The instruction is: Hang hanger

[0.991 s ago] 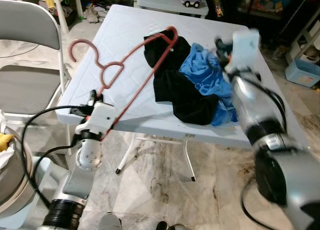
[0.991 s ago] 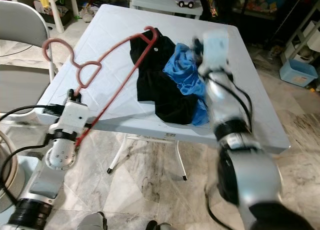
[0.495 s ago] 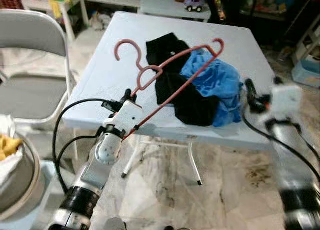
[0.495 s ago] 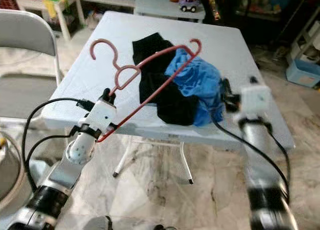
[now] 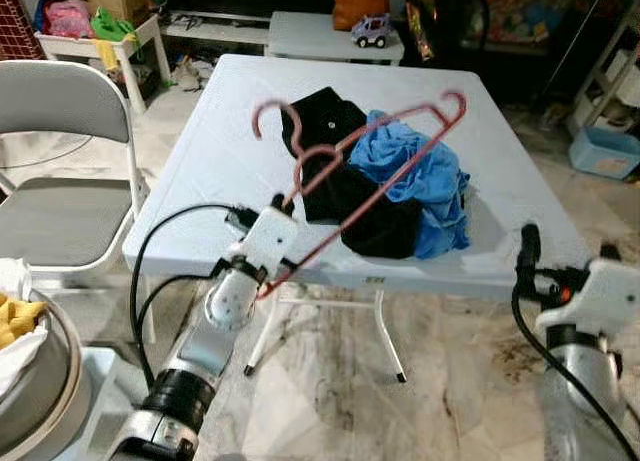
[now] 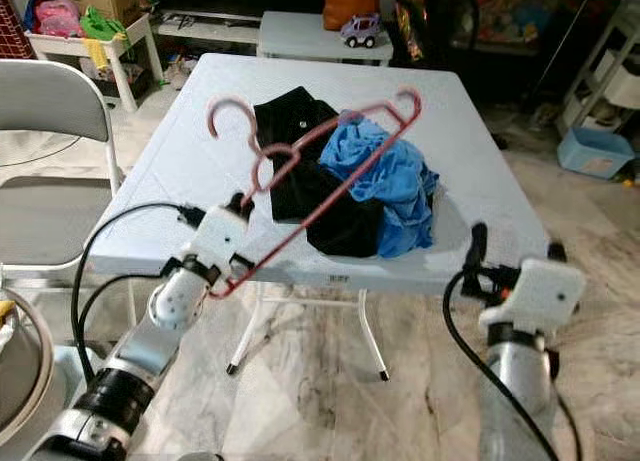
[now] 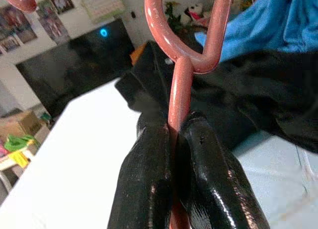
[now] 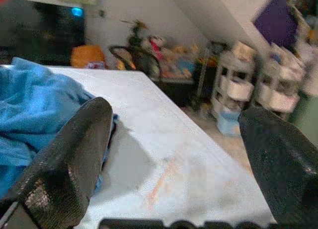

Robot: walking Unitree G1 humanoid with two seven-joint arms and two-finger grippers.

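The left gripper (image 7: 171,134) is clenched on the sloping shoulder of the red hanger (image 5: 372,141), holding it tilted in the air above the near left part of the white table (image 5: 230,131). Its hook hangs over bare tabletop left of the black garment (image 5: 345,191) and blue garment (image 5: 420,176). The right gripper (image 5: 560,251), fingers spread apart, sits off the table's near right edge over open floor. A grey folding chair (image 5: 60,181) stands left of the table. The left wrist view shows both fingers (image 7: 149,184) pressed against the shoulder.

Hanger (image 5: 375,149): held up over the clothes!
Right gripper (image 6: 512,249): pulled back off the bench, fingers spread.
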